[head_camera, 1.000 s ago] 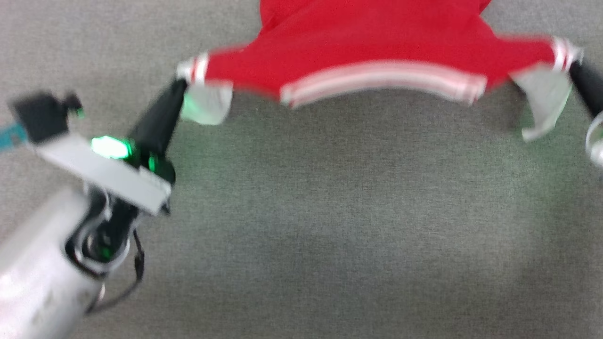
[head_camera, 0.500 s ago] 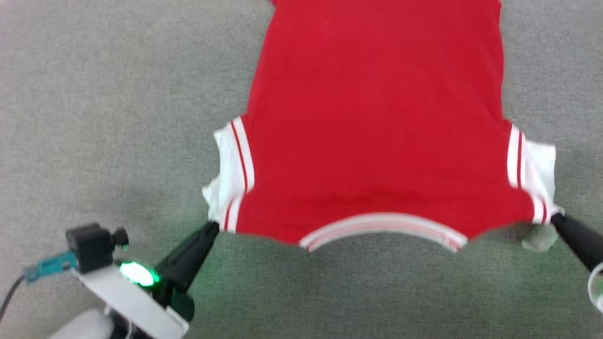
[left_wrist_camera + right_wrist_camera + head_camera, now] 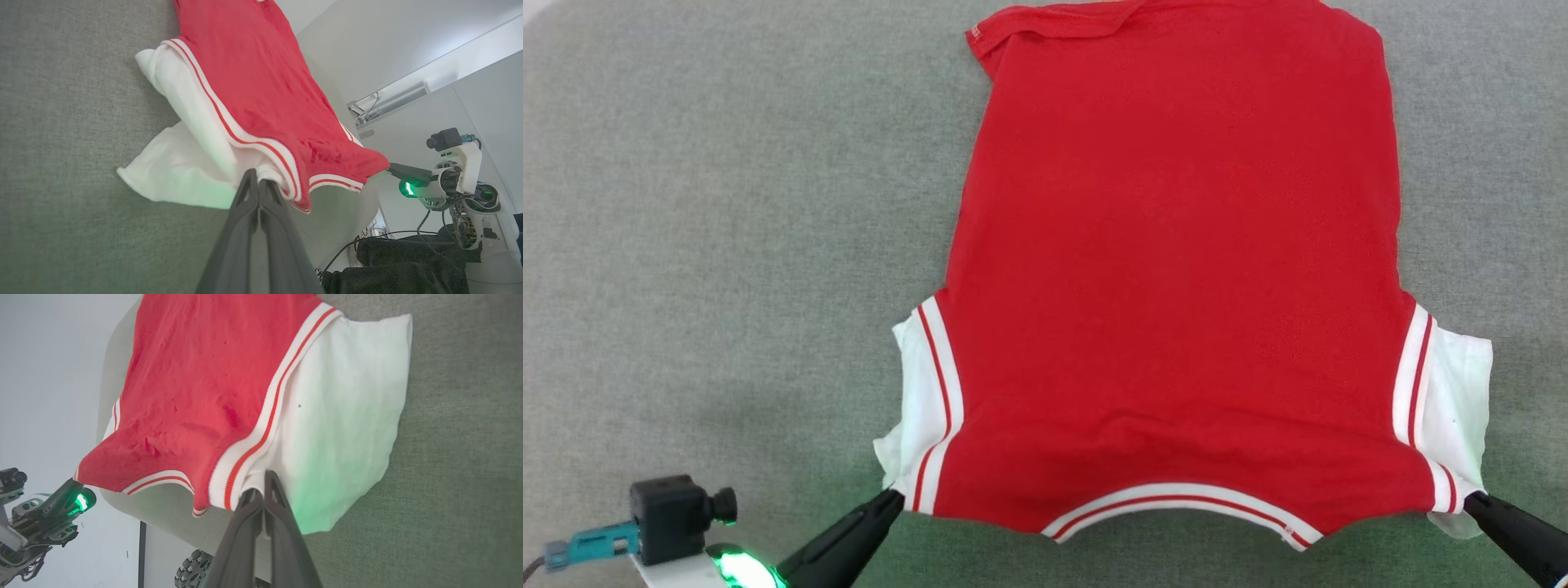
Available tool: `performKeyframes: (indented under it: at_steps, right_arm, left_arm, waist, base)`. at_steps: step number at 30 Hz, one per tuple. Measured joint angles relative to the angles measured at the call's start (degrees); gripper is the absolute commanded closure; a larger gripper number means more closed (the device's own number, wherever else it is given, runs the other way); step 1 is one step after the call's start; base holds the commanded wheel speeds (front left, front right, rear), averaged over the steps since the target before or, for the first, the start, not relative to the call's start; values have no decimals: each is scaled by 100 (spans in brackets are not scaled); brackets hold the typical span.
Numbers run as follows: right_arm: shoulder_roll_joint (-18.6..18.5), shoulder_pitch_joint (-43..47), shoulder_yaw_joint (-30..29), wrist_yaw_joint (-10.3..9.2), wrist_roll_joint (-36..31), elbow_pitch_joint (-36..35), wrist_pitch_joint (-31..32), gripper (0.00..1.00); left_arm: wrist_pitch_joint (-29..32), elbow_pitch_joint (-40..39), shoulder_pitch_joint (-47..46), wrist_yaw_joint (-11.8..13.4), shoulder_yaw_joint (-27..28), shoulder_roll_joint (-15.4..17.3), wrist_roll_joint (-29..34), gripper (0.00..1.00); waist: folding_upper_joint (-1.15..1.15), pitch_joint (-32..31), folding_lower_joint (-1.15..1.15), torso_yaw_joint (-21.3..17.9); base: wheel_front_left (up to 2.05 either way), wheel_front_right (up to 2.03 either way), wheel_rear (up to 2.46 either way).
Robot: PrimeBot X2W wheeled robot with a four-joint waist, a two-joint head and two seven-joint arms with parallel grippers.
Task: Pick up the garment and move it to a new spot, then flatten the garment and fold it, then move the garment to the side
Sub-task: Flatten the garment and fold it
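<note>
Head view, left to right: my left gripper (image 3: 892, 500) is pinched tight on the shoulder seam beside the left sleeve (image 3: 913, 392). The garment (image 3: 1176, 286) lies spread on the grey fabric surface (image 3: 727, 245), plain side up, striped collar nearest me, hem far with one corner flipped. My right gripper (image 3: 1474, 502) is clamped on the opposite shoulder by the right sleeve (image 3: 1462, 392). Judging: light, limp, thin knit. It sags between grips and could slip from narrow tips. Shoulder seams are the thickest hold. Both sleeves look crumpled and need smoothing before folding.
</note>
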Motion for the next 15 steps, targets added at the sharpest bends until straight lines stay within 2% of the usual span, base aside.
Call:
performKeyframes:
  at_steps: [3, 6, 15]
  right_arm:
    - [-114, 6, 87, 0, -77, 18, 53, 100]
    - [-267, -17, 282, 0, -241, 138, 69, 100]
    - [-697, -325, 1201, 0, -673, 1198, -265, 100]
  left_arm:
    - [62, 112, -16, 0, -107, -21, 21, 100]
    - [187, 225, -135, 0, -255, -213, 30, 100]
    - [475, 1213, -586, 0, -639, -744, 265, 100]
  waist:
    - [0, 30, 0, 3]
    - [0, 60, 0, -11]
    - [0, 142, 0, -78]
  base:
    - [0, 0, 0]
    - [0, 0, 0]
    - [0, 0, 0]
